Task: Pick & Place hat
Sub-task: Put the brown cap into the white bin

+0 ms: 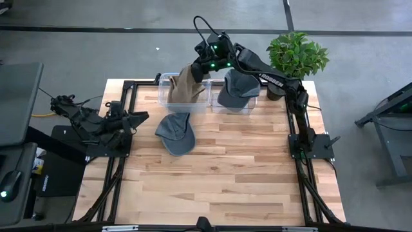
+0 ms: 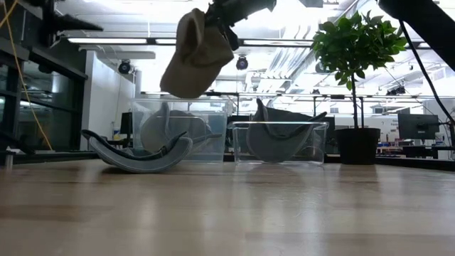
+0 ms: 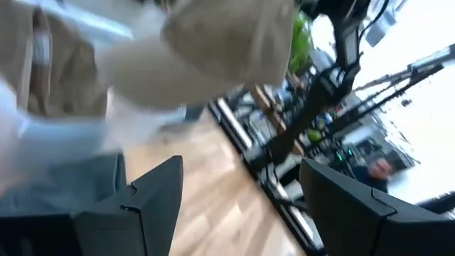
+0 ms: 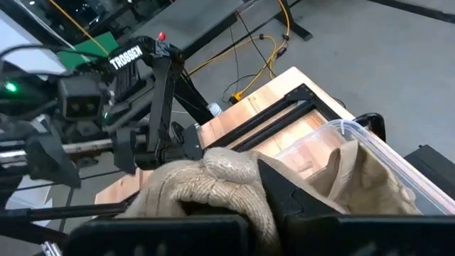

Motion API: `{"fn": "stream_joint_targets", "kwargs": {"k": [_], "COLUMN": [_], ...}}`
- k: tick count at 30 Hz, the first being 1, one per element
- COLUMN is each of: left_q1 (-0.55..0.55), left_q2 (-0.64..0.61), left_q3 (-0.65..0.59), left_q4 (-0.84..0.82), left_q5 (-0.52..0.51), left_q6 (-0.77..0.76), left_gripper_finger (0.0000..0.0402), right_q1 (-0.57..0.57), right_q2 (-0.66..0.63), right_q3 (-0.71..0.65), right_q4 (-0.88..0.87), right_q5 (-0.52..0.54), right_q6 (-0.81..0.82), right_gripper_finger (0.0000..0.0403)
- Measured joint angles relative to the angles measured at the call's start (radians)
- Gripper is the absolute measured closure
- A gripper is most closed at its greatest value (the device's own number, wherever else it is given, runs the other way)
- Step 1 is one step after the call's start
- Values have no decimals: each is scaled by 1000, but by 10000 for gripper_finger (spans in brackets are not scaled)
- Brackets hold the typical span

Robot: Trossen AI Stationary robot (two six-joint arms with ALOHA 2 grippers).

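Observation:
A tan hat [image 1: 187,82] [image 2: 193,55] hangs from my right gripper [image 1: 206,64] [image 2: 222,20], which is shut on it above the left clear bin [image 1: 168,96] [image 2: 217,121] at the table's far edge. More tan cloth [image 4: 359,178] shows inside that bin. A grey hat [image 1: 239,90] [image 2: 279,141] fills the right clear bin [image 1: 254,106]. Another grey hat [image 1: 175,133] [image 2: 138,155] lies upside down on the table in front of the left bin. My left gripper [image 1: 132,121] [image 3: 249,206] is moving, part open, at the table's left edge. My right gripper pinches the tan hat by bunched cloth at its top [image 4: 213,178] [image 2: 212,25], coming from above and slanting down toward the table's left. The hat hangs below the fingers [image 4: 284,192], lifted clear, its lower end [image 2: 186,89] above the bin's rim.
A potted plant [image 1: 296,55] [image 2: 353,50] stands at the far right corner beside the right bin. Black frame rails [image 1: 296,129] run along both table sides. The near half of the wooden table [image 1: 219,187] is bare.

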Motion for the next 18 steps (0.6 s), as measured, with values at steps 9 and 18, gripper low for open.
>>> {"fn": "stream_joint_targets", "kwargs": {"k": [9, 18], "left_q1": [1, 5], "left_q2": [187, 528], "left_q3": [143, 441], "left_q4": [232, 241], "left_q5": [-174, -453], "left_q6": [340, 612], "left_gripper_finger": [140, 140], "right_q1": [11, 31], "right_q2": [0, 0], "right_q3": [0, 0], "right_q4": [10, -10], "right_q5": [31, -7], "right_q6": [-21, -91], "right_gripper_finger": [403, 403]}}
